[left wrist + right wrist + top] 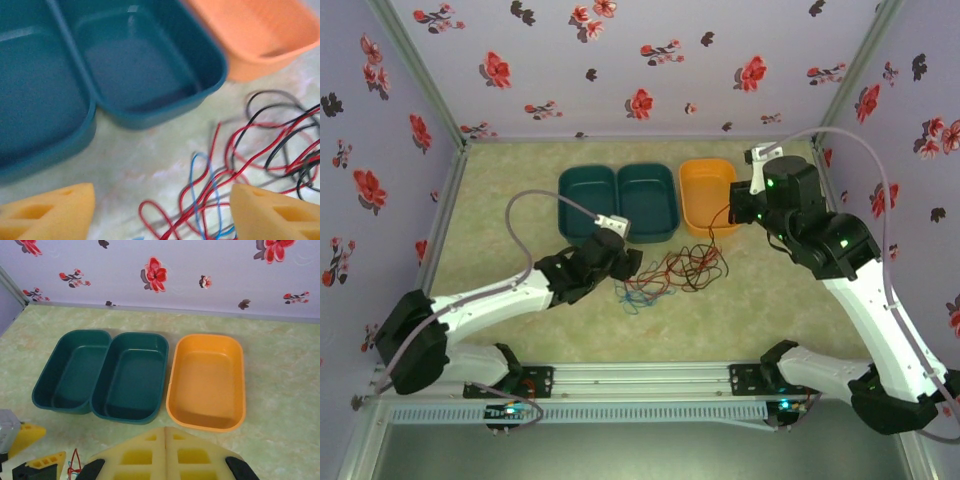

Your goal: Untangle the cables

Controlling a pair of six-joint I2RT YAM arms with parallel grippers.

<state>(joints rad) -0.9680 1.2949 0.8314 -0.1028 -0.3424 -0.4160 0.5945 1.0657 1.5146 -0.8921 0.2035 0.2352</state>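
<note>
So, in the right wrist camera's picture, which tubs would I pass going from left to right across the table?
A dark green tub → a second dark green tub → an orange tub.

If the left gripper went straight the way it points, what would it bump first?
Most likely the cables lying just ahead of the left gripper, between its open fingers. Beyond them sits a teal bin, but depth is hard to judge.
</note>
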